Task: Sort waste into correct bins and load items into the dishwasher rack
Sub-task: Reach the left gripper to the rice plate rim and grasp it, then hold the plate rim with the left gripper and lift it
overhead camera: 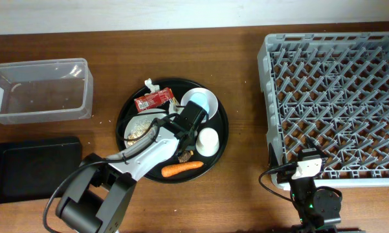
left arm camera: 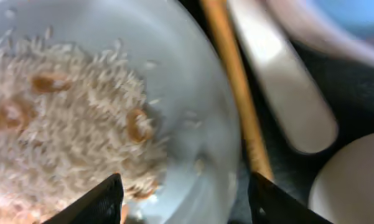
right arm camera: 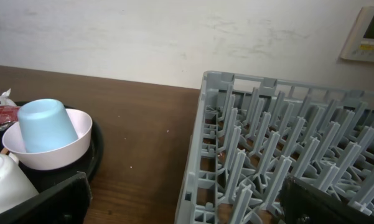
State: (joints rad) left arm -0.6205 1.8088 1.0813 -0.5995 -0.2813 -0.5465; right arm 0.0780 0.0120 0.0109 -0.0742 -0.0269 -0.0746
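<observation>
Left gripper [left arm camera: 183, 186] released, dark fingers [left arm camera: 99, 202] spread over the glossy round white plate [left arm camera: 193, 93] – heaped with pale grainy food scraps [left arm camera: 68, 118], brownish bits mixed in. Plate sits on round black tray [overhead camera: 222, 123] at worktop [overhead camera: 246, 162] centre, beside smooth orange carrot [overhead camera: 181, 169] and red printed wrapper [overhead camera: 154, 99]. Right gripper [right arm camera: 185, 186] released, empty, at near edge by the grey peg-lattice rack [overhead camera: 336, 97] filling the right end. Clear plastic tub [overhead camera: 39, 90] – far-left corner; matte black rectangular tray [overhead camera: 32, 168] near-left corner.
</observation>
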